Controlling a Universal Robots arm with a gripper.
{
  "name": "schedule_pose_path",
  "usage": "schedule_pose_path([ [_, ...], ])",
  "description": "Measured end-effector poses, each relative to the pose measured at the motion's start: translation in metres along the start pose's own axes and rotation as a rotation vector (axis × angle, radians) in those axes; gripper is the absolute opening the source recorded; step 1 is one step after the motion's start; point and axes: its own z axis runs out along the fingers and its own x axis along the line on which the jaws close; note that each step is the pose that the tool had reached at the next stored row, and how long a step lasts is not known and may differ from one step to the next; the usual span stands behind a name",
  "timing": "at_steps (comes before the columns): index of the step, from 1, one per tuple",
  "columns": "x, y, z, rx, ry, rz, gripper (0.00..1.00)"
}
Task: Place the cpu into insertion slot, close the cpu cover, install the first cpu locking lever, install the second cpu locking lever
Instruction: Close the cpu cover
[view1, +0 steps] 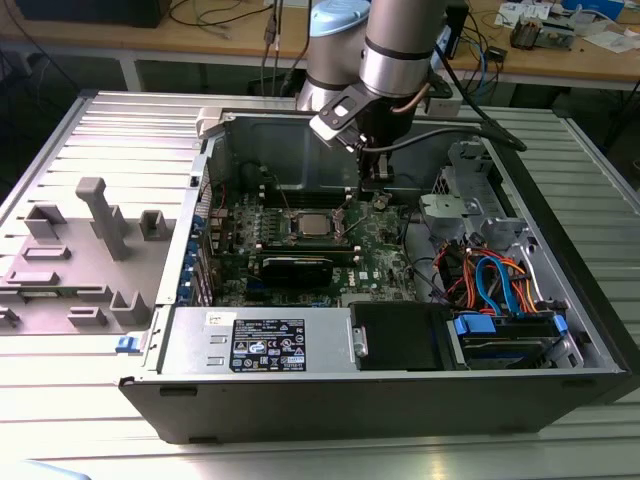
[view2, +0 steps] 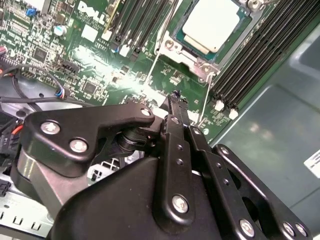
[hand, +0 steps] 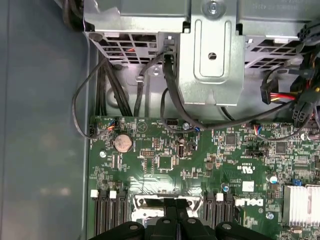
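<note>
At the exterior view's left a grey moulded fixture (view1: 90, 240) lies on the ribbed metal table (view1: 60, 400), beside the open computer case (view1: 400, 410). Toward the middle of the green motherboard (view1: 385, 255) sits the cpu (view1: 313, 226), a flat square chip with a pale, dull silver top. In the second wrist view the cpu (view2: 212, 22) lies seated in the insertion slot (view2: 187, 56), its green edge showing, with the silvery cpu cover (view2: 170, 45) framing it and apparently down. Two thin wire levers (view2: 151, 75) stick out away from the socket; they are not hooked. Just to the exterior view's right of the chip, and apart from it, the black gripper (view1: 378, 195) hangs low over the board. In both wrist views its fingers (view2: 172, 125) meet at the tip with nothing visible between them. Farther right, blue and orange cables (view1: 500, 280) lie by the drive cage (view1: 455, 205).
</note>
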Motion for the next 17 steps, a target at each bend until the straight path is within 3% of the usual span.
schedule_pose_path([
  [10,-0.0006,0.0196,-0.0004,0.0001,0.0000,0.000,0.11],
  [15,-0.0007,0.0208,-0.0004,0.0001,0.0000,0.000,0.11],
  [16,-0.0007,0.0208,-0.0004,-0.0015,-0.0002,0.000,0.11],
  [17,-0.0007,0.0208,-0.0002,-0.0086,-0.0003,0.000,0.11],
])
